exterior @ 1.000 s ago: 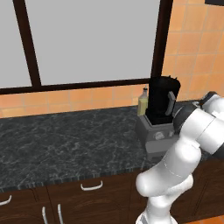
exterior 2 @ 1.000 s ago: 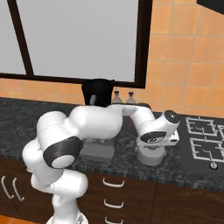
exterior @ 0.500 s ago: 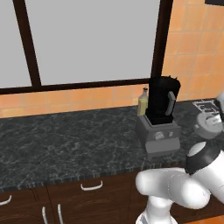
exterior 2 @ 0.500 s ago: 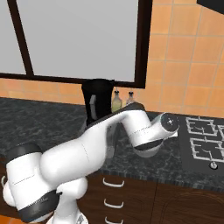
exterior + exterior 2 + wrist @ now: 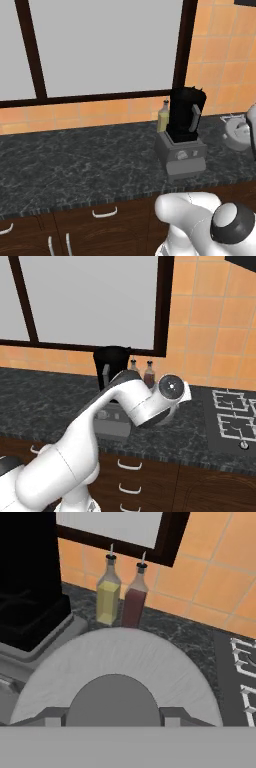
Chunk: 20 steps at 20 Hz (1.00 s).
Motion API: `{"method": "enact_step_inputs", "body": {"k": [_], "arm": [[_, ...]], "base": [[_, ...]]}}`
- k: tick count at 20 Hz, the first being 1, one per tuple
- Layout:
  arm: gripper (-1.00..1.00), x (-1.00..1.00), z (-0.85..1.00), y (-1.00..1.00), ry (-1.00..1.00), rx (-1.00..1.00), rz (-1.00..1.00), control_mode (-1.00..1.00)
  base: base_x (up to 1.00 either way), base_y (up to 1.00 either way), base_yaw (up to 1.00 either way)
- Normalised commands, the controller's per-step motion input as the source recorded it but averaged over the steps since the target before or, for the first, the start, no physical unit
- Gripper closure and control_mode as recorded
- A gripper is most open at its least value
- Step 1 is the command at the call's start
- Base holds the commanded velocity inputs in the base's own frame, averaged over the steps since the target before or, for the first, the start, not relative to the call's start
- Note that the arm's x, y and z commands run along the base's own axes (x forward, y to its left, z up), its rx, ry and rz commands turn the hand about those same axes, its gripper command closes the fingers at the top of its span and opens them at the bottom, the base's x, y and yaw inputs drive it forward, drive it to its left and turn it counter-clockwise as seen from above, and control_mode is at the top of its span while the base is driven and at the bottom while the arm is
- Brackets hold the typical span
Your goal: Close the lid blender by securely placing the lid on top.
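Black blender (image 5: pixel 184 127) jar on grey base, lidless, on marbled surface (image 5: pixel 75 165); no legible markings. Right base view: blender (image 5: pixel 112 363) behind the arm. Hand view: grey lid (image 5: pixel 117 679) gripped at its knob by hand (image 5: pixel 112 717); blender beyond-left; yellow bottle (image 5: pixel 107 594), red bottle (image 5: pixel 134 597) beyond, unlabelled.

A dark marbled worktop (image 5: pixel 75 165) runs below a wide window (image 5: pixel 105 45) with dark frame. Orange tiles (image 5: pixel 215 331) cover the wall beside the window. Brown cabinets (image 5: pixel 100 225) with pale handles sit under the worktop.
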Motion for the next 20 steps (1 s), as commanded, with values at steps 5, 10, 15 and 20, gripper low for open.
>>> {"method": "enact_step_inputs", "body": {"k": [5,10,15,20], "arm": [[1.0,-0.1,0.85,0.05,0.02,0.0,0.0,-1.0],[1.0,-0.08,0.88,0.0,0.05,0.01,0.0,-1.0],[1.0,-0.1,0.8,0.0,0.05,0.08,0.0,-1.0],[1.0,-0.1,0.66,0.07,0.0,0.11,0.0,-1.0]], "base": [[0.0,0.0,0.0],[0.0,0.0,0.0],[0.0,0.0,0.0],[0.0,0.0,0.0]]}}
